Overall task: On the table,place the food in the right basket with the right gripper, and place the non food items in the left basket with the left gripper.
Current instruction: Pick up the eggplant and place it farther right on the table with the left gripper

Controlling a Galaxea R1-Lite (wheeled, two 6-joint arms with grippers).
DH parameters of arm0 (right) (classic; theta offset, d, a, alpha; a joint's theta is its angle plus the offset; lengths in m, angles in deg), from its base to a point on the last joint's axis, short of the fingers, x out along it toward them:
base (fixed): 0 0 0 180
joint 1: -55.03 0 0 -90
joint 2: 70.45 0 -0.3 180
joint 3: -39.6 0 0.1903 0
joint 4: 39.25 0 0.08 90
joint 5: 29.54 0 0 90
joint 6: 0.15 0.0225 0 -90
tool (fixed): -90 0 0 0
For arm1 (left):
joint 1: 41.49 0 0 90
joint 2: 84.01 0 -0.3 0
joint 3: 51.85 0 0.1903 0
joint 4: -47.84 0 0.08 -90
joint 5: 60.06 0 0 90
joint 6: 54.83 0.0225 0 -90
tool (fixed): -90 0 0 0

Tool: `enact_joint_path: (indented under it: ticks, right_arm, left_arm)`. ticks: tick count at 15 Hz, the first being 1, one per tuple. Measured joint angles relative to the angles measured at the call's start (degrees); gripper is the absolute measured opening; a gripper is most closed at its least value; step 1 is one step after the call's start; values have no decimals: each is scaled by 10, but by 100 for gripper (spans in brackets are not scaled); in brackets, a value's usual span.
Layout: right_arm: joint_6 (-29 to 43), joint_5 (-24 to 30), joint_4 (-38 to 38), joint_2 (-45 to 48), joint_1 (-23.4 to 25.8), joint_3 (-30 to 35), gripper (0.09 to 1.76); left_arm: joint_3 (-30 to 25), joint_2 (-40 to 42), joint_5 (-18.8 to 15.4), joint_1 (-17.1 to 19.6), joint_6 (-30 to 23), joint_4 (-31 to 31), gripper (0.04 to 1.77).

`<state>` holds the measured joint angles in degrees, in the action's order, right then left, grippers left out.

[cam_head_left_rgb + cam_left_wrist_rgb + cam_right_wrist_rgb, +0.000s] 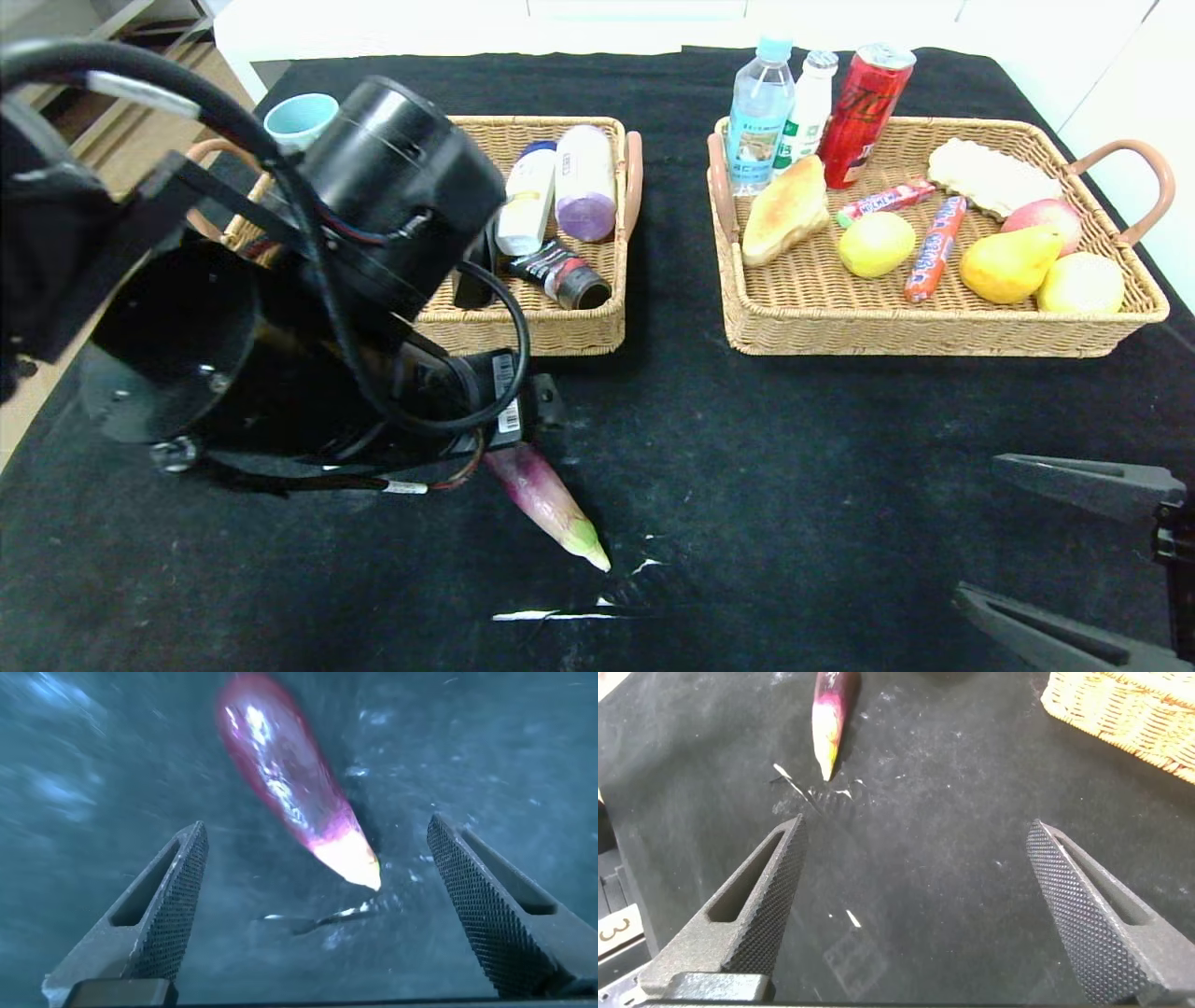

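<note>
So nearest the head camera, the big black left arm is seen filling most of the left side, with the left gripper (313, 905) pointed down at the table (794, 485). Its two fingers are spread wide apart in the left wrist view, nothing pinched between them. The eggplant (290, 789) is seen lying flat on the black cloth just beyond the fingertips, pale green tip aimed toward the gap between them, not touched by either one. In the head view the eggplant (551, 504) pokes out from under the arm, tip toward the camera, with some white smudges on the cloth right next to it.

The right gripper (915, 905) is parked low at the near right corner of the table, well apart from the eggplant, fingers also held wide open and empty.

The left basket (560, 327) is partly hidden behind the arm. A white bottle (526, 201) with a blue cap, a white and purple bottle and a dark tube (560, 273) are seen lying in it.

The right basket (934, 336) is well loaded: a croissant (786, 210), a yellow fruit (876, 244), a pear (1010, 263), candy rolls, plus bottles and a red can (866, 112) standing at its back left corner.
</note>
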<state>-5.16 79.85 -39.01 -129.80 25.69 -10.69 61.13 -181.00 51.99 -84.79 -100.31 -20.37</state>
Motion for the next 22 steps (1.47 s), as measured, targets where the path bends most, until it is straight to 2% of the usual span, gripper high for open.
enact_joint_path:
  ticks: [3, 16, 17, 20, 22]
  right_arm:
    - [0, 0, 0, 0, 0, 0, 171]
    - [0, 0, 0, 1, 0, 0, 171]
    - [0, 0, 0, 1, 0, 0, 171]
    - [0, 0, 0, 1, 0, 0, 171]
    - [0, 0, 0, 1, 0, 0, 171]
  left_arm:
    - [21, -45, -1, 7, -30, -2, 170]
    - [12, -87, -2, 15, -29, -1, 171]
    - [12, -88, -2, 15, -29, -1, 166]
    - [12, -92, -1, 15, -28, -2, 116]
    - [13, -93, -1, 15, -28, -2, 93]
